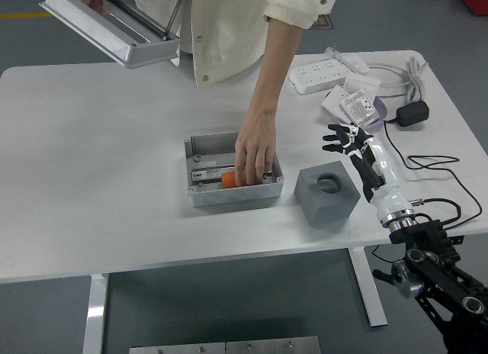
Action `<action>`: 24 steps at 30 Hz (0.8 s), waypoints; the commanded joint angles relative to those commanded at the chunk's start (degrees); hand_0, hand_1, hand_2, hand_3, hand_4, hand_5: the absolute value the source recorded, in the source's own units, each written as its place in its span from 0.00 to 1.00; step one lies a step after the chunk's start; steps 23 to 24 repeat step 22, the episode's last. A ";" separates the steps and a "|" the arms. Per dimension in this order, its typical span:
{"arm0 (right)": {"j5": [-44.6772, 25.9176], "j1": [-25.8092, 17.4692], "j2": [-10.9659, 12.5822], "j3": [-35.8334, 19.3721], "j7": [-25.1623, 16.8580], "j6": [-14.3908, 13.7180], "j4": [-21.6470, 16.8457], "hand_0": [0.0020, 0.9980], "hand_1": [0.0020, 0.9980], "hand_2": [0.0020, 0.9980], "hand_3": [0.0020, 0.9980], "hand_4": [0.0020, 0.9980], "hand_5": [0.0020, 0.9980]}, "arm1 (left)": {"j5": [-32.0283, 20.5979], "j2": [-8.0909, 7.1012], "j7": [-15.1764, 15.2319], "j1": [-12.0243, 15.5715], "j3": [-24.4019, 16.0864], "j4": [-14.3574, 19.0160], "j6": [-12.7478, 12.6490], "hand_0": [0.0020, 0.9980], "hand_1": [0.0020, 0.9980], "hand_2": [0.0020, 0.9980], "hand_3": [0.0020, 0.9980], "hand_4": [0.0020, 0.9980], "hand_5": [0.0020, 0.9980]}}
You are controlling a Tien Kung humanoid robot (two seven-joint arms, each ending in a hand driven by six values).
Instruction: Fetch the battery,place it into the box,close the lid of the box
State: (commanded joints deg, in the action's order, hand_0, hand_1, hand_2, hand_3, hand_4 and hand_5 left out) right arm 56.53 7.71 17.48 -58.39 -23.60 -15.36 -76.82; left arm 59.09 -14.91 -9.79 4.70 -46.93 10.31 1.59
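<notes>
Head view: person's hand [254, 149] on battery [229, 178] in box [200, 195].

light: bright, even, overhead; shadows: soft, faint | focus: sharp; glare: mild on table [114, 140]

you've got an orange battery [229, 178] in the grey box [200, 149], silver-grey lid [114, 35], white table [91, 140], cream sleeve [293, 7], dark grey block [328, 195].
</notes>
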 joint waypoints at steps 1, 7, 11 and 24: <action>0.10 0.00 -0.04 -0.06 0.09 0.11 0.00 0.65 0.59 0.65 0.67 0.91 0.77 | 0.11 0.03 -0.05 0.07 -0.21 0.00 0.00 0.64 0.75 0.61 0.55 0.71 0.22; 0.78 0.06 -0.23 -0.54 0.50 0.37 -0.19 0.70 0.65 0.71 0.69 0.91 0.76 | 0.32 0.29 -0.21 0.42 -0.80 0.00 0.01 0.64 0.75 0.61 0.56 0.71 0.22; 0.93 0.18 -0.09 -0.88 0.65 0.38 -0.26 0.77 0.70 0.75 0.73 0.90 0.76 | -0.28 0.59 -0.15 0.57 -0.42 0.00 -0.03 0.64 0.75 0.61 0.55 0.71 0.23; 1.33 0.10 0.07 -1.44 0.88 0.15 -0.27 0.79 0.72 0.75 0.73 0.90 0.75 | -3.00 1.58 0.16 1.08 1.50 0.00 -0.28 0.64 0.75 0.61 0.55 0.71 0.23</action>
